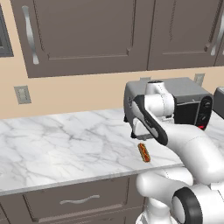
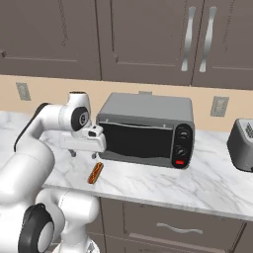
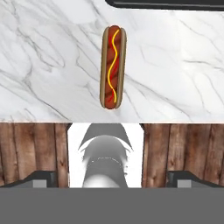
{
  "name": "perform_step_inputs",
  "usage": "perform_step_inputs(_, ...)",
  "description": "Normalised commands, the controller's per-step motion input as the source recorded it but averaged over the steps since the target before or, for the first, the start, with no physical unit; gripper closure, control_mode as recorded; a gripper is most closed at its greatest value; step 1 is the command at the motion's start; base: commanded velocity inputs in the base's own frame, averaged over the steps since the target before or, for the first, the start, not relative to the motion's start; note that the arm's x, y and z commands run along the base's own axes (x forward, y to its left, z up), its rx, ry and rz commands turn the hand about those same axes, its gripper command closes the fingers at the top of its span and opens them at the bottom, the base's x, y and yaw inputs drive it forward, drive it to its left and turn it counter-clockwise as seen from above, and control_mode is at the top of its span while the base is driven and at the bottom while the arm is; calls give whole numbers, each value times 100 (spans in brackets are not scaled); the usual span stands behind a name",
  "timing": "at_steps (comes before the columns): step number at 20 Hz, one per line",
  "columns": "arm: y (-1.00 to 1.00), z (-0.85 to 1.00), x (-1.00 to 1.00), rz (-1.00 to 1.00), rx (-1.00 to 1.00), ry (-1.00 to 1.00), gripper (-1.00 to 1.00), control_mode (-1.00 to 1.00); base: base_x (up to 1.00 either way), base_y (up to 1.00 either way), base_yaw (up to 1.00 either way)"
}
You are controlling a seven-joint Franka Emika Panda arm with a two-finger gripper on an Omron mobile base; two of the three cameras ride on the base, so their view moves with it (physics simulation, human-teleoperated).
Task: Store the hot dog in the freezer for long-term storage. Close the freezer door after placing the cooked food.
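Hot dog (image 3: 113, 66) lies near the marble counter (image 1: 52, 148) front edge, gripper (image 2: 84, 154) hovering above it, fingers spread, empty; hand view shows mustard squiggle; toaster oven (image 2: 146, 131) behind, toaster (image 2: 242, 146) far right

The hot dog (image 3: 113, 67) lies on a white marble counter (image 3: 48, 65) with grey veins, its length running up and down the frame, a yellow squiggle of mustard along the red sausage. It sits apart from the counter's near edge. Below that edge a wood floor (image 3: 30, 151) shows. A dark appliance edge (image 3: 166, 4) crosses the top, beyond the hot dog. The two dark fingertips (image 3: 41, 179) stand wide apart, nothing between them.
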Motion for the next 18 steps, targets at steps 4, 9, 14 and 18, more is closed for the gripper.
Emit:
perform_step_inputs(4, -10, -41, 0, 0, 0, 6, -100, -100, 0, 0, 0)
perform_step_inputs(9, -2, -31, 0, 0, 1, 1, -100, -100, 0, 0, 0)
perform_step_inputs(14, 0, -26, 2, 0, 1, 0, -100, -100, 0, 0, 0)
perform_step_inputs(18, 0, -27, 10, 1, 0, 0, -100, -100, 0, 0, 0)
